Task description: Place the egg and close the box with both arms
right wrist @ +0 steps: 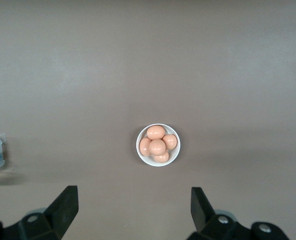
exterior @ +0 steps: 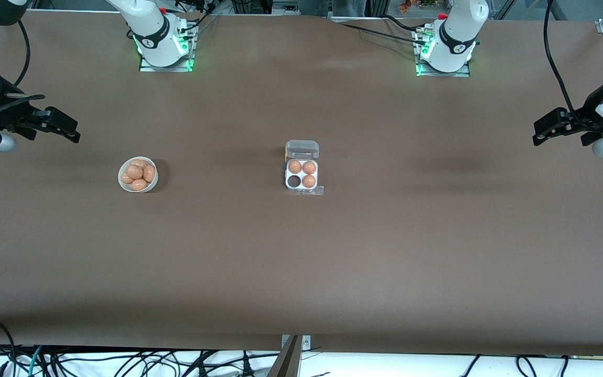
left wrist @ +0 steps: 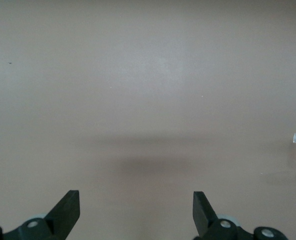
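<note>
Both grippers, left gripper (exterior: 541, 137) and right gripper (exterior: 71, 132), hang open over bare table; egg carton (exterior: 302, 175) mid-table, lid up, one cell empty; risk: smooth eggs (exterior: 138, 175) in bowl (exterior: 123, 183) slipping from pinch.

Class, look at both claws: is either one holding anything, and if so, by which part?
Nothing is held. The left claw and right claw both hang open over bare table.
</note>
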